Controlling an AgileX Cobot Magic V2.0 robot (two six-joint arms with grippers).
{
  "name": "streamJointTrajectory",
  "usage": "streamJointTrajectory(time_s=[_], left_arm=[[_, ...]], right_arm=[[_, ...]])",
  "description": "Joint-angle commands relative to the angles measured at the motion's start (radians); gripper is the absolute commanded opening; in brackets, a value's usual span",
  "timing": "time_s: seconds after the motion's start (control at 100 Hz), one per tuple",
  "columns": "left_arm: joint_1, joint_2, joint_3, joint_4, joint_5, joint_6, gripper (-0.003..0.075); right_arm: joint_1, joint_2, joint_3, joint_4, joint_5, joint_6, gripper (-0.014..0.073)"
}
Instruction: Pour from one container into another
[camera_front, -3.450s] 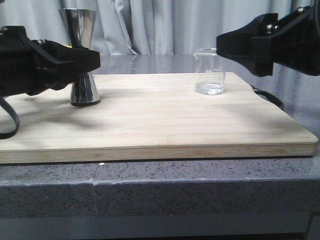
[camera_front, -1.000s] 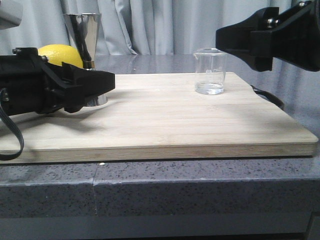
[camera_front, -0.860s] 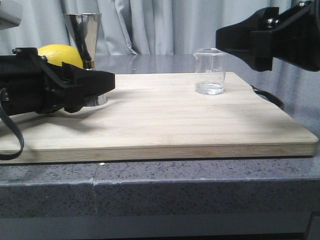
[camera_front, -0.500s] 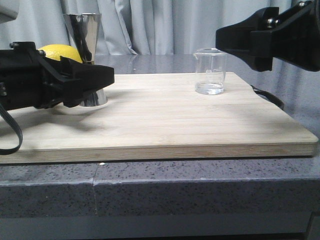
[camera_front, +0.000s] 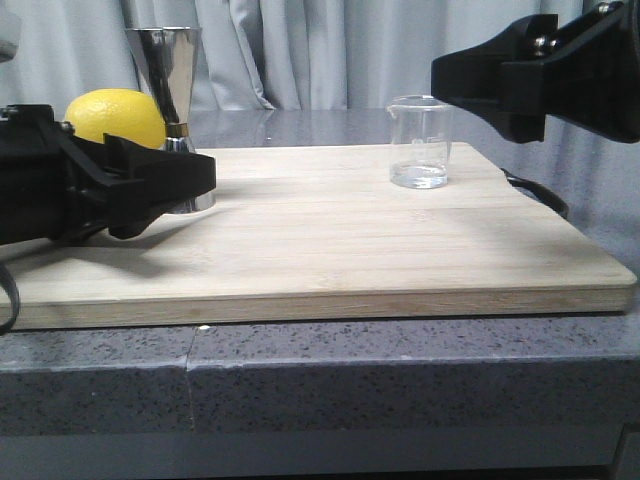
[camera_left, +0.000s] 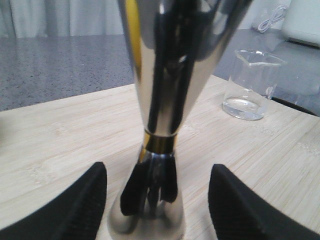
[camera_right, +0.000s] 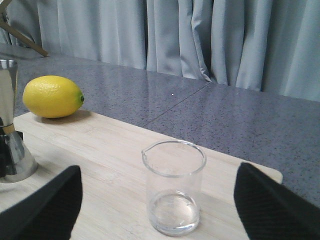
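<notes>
The steel hourglass jigger (camera_front: 163, 70) stands upright at the board's back left. My left gripper (camera_front: 205, 175) is open at its lower cone. In the left wrist view the jigger (camera_left: 170, 100) rises between the fingers (camera_left: 75, 210) of the left gripper (camera_left: 157, 200), with gaps on both sides. The clear beaker (camera_front: 420, 145) stands at the back right with a little clear liquid in its bottom. My right gripper (camera_front: 440, 85) hangs open, up and to the right of it. In the right wrist view the beaker (camera_right: 174, 187) stands ahead between the fingers of the right gripper (camera_right: 160, 205), untouched.
A yellow lemon (camera_front: 115, 117) lies behind the jigger, on the wooden board (camera_front: 350, 250). The board lies on a grey speckled counter (camera_front: 400, 370). A dark cable (camera_front: 540, 195) curves by the board's right edge. Grey curtains hang behind.
My left gripper has sunk to the jigger's lower cone and then drawn back slightly to the left, uncovering the lemon. The right gripper and the beaker have not moved.
</notes>
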Motion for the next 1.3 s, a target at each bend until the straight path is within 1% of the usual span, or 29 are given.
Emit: streamJointTrajectory(time_s=[0.0, 0.21, 0.68, 1.14, 1.29], left_arm=[[0.001, -0.039, 0.001, -0.024, -0.201, -0.008, 0.0414], [0.001, -0.05, 0.006, -0.02, -0.201, -0.008, 0.0414], [0.001, -0.17, 0.012, -0.01, -0.19, -0.01, 0.0414], [0.001, -0.285, 0.09, -0.015, -0.164, -0.017, 0.0414], [0.001, -0.354, 0.12, -0.044, -0.137, -0.016, 0.0411]], right_arm=[[-0.002, -0.029, -0.019, 0.002, -0.086, -0.002, 0.0562], [-0.002, -0.029, -0.019, 0.002, -0.086, -0.002, 0.0562], [-0.002, -0.029, -0.019, 0.002, -0.086, -0.002, 0.0562], [-0.002, -0.031, -0.019, 0.002, -0.093, -0.002, 0.0562], [-0.002, -0.061, -0.019, 0.039, -0.089, -0.002, 0.0562]])
